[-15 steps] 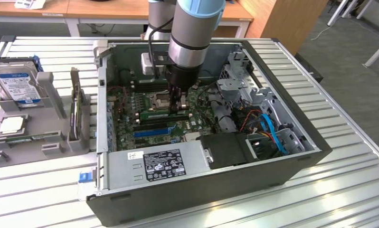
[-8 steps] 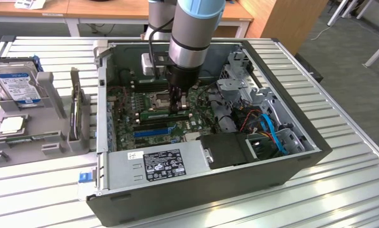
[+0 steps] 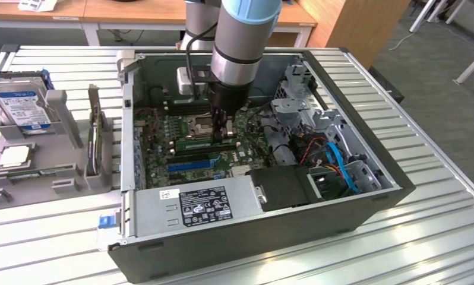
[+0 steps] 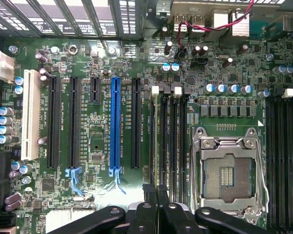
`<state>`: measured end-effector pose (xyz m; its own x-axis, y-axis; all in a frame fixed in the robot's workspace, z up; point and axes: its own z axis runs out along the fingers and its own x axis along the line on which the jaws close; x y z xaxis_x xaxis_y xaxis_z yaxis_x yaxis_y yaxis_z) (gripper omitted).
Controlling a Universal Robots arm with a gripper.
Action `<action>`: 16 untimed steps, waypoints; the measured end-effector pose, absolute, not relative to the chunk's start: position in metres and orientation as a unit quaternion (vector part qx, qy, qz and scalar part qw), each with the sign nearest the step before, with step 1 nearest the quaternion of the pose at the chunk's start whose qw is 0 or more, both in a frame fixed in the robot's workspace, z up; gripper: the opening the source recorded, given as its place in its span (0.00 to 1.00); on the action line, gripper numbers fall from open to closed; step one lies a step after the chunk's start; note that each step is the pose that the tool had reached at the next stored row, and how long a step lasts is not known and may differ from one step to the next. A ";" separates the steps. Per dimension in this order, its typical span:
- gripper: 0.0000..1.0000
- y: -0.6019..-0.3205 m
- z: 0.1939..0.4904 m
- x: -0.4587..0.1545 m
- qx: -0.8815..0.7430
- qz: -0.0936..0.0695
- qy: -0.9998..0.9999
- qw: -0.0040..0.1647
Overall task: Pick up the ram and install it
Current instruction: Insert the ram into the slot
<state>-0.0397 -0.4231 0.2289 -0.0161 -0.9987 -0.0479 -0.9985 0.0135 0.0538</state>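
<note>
Reaching straight down with the arm (image 3: pixel 241 47) into the open computer case (image 3: pixel 379 190), which is lying on its side on the slatted worktop (image 3: pixel 435 249). Pinching the ram (image 3: pixel 196 143) along its upper edge between nearly closed fingers (image 4: pixel 162 191). Holding the ram on edge just above the motherboard (image 4: pixel 100 141), in line with the black memory slots (image 4: pixel 173 136) running between the CPU socket (image 4: pixel 228 170) and the blue slot (image 4: pixel 115 126); not resolving whether the stick is seated in a slot. Showing, outside the case at the exterior view's left, a hard drive (image 3: pixel 23 107) standing upright in a grey holder (image 3: pixel 31 169).
</note>
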 end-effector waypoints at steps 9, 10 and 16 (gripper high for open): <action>0.12 -0.423 0.229 -0.040 0.701 -0.036 -0.712 0.002; 0.12 -0.423 0.230 -0.040 0.701 -0.036 -0.712 0.002; 0.12 -0.423 0.233 -0.040 0.701 -0.036 -0.712 0.002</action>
<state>-0.0397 -0.4230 0.2326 -0.0161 -0.9987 -0.0481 -0.9985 0.0135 0.0537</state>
